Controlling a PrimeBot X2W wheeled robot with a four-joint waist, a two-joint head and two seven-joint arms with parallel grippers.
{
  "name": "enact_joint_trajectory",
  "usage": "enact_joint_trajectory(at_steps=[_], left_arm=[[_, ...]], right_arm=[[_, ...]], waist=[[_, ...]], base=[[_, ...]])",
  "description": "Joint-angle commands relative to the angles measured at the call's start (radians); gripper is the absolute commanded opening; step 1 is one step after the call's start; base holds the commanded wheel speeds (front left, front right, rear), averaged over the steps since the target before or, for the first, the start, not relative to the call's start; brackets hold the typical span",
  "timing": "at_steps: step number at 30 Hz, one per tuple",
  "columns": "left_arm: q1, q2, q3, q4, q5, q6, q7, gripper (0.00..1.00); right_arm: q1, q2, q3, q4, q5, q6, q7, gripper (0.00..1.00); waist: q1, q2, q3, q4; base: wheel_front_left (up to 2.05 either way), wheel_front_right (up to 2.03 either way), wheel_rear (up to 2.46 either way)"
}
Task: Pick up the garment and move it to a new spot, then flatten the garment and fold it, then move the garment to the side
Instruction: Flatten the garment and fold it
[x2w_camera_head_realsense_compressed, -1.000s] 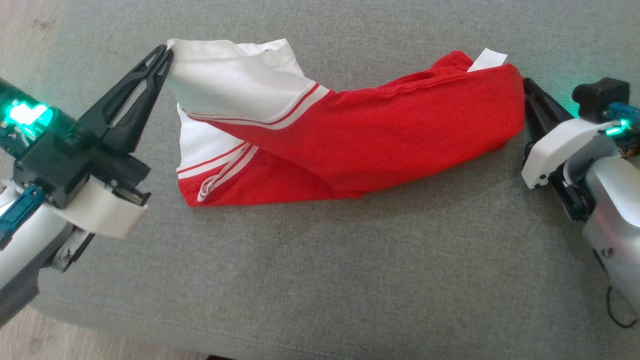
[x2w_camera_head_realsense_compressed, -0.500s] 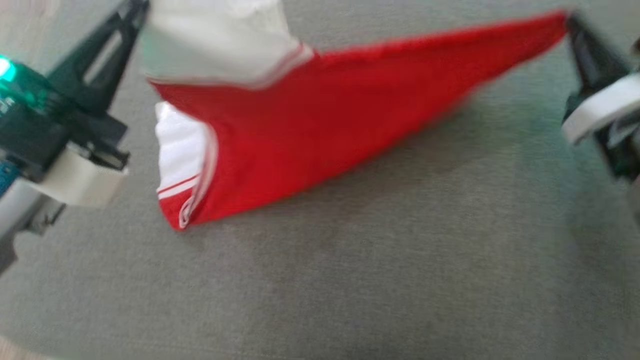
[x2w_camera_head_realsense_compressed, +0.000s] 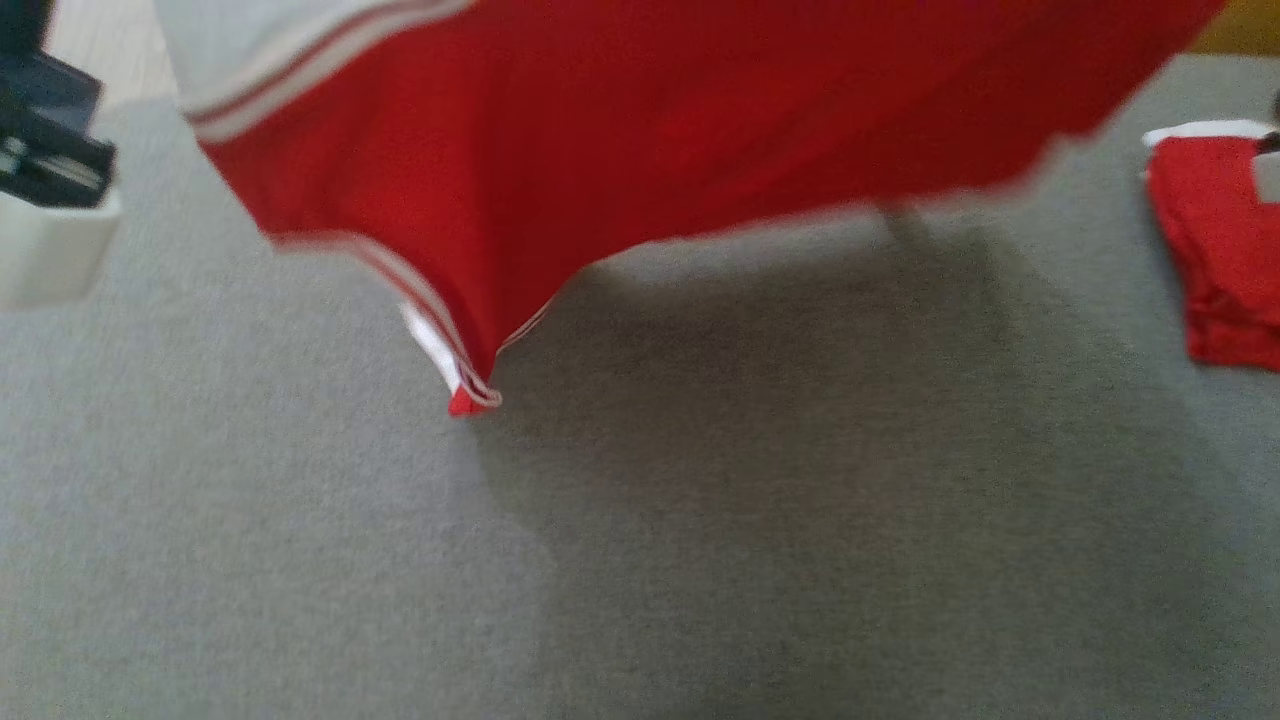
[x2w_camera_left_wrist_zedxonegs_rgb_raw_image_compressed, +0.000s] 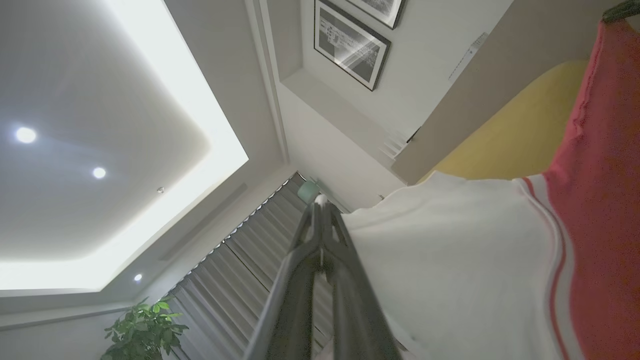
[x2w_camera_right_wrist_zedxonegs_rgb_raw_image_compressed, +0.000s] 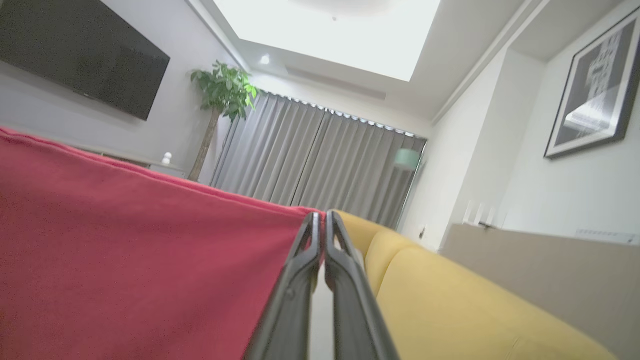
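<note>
The garment (x2w_camera_head_realsense_compressed: 650, 120), red with a white part and striped trim, hangs in the air across the top of the head view. Its lowest corner (x2w_camera_head_realsense_compressed: 470, 400) dangles just above the grey cushion. My left gripper (x2w_camera_left_wrist_zedxonegs_rgb_raw_image_compressed: 320, 202) is shut on the white end of the garment (x2w_camera_left_wrist_zedxonegs_rgb_raw_image_compressed: 450, 260); its wrist housing (x2w_camera_head_realsense_compressed: 50, 200) shows at the head view's upper left. My right gripper (x2w_camera_right_wrist_zedxonegs_rgb_raw_image_compressed: 320, 216) is shut on the top corner of the garment's red end (x2w_camera_right_wrist_zedxonegs_rgb_raw_image_compressed: 125, 250). The cloth is stretched between the two grippers.
The grey cushion (x2w_camera_head_realsense_compressed: 800, 550) spreads below the hanging cloth. A second red cloth (x2w_camera_head_realsense_compressed: 1220, 250) with a white edge lies on it at the far right. A yellow sofa back (x2w_camera_right_wrist_zedxonegs_rgb_raw_image_compressed: 450, 300) rises behind the cushion.
Both grippers have raised the garment off the cushion and pulled it taut between them. The head camera has also shifted, bringing the second red cloth into view.
</note>
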Motion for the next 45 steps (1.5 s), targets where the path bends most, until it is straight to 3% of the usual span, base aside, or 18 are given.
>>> enact_joint_trajectory(at_steps=[1,6,10,14,20,25,29,34,41,45], left_arm=[[-0.068,0.053,0.077,-0.007,0.012,-0.005,0.0,0.0],[-0.142,0.034,0.1,-0.012,0.009,-0.038,0.012,0.0],[-0.227,0.003,0.093,0.002,0.029,-0.097,0.055,0.0],[-0.299,-0.058,0.069,0.089,0.022,-0.174,0.106,0.0],[-0.447,-0.162,0.063,0.279,0.067,-0.223,0.114,0.0],[-0.612,-0.252,0.066,0.446,0.157,-0.217,0.061,0.0],[-0.732,-0.318,0.089,0.563,0.221,-0.171,0.012,0.0],[-0.786,-0.368,0.107,0.586,0.241,-0.164,0.0,0.0],[-0.653,-0.355,0.137,0.474,0.233,-0.174,0.0,0.0],[-0.471,-0.32,0.15,0.377,0.217,-0.142,-0.001,0.0]], right_arm=[[-0.001,-0.026,-0.039,-0.072,-0.02,-0.001,-0.001,0.0],[-0.02,-0.023,-0.112,-0.162,-0.048,-0.001,0.044,0.0],[-0.066,-0.031,-0.111,-0.182,-0.079,-0.001,0.092,0.0],[-0.126,-0.018,-0.085,-0.148,-0.073,-0.001,0.133,0.0],[-0.252,-0.011,-0.067,-0.052,-0.056,-0.001,0.121,0.0],[-0.389,0.02,-0.088,0.045,-0.077,-0.001,0.053,0.0],[-0.502,0.038,-0.109,0.096,-0.126,-0.001,0.007,0.0],[-0.575,0.038,-0.137,0.101,-0.179,-0.001,-0.004,0.0],[-0.504,0.01,-0.145,0.071,-0.22,-0.001,-0.005,0.0],[-0.418,0.009,-0.156,0.079,-0.216,-0.001,-0.005,0.0]], waist=[[0.0002,-0.0001,-0.051,-0.047],[0.0002,-0.0001,-0.064,-0.081],[0.0002,-0.0001,-0.04,-0.1],[0.0002,-0.0001,0.011,-0.108],[0.0002,-0.0001,0.179,-0.098],[0.0002,-0.0001,0.316,-0.092],[0.0002,-0.0001,0.372,-0.086],[0.0002,-0.0001,0.412,-0.066],[0.0002,-0.0001,0.463,-0.02],[0.0002,-0.0001,0.468,-0.005]], base=[[0.0,0.0,0.0],[0.0,0.0,0.0],[0.0,0.0,0.0],[0.0,0.0,0.0],[0.0,0.0,0.0],[0.0,0.0,0.0],[0.0,0.0,0.0],[0.0,0.0,0.0],[0.0,0.0,0.0],[0.0,0.0,0.0]])
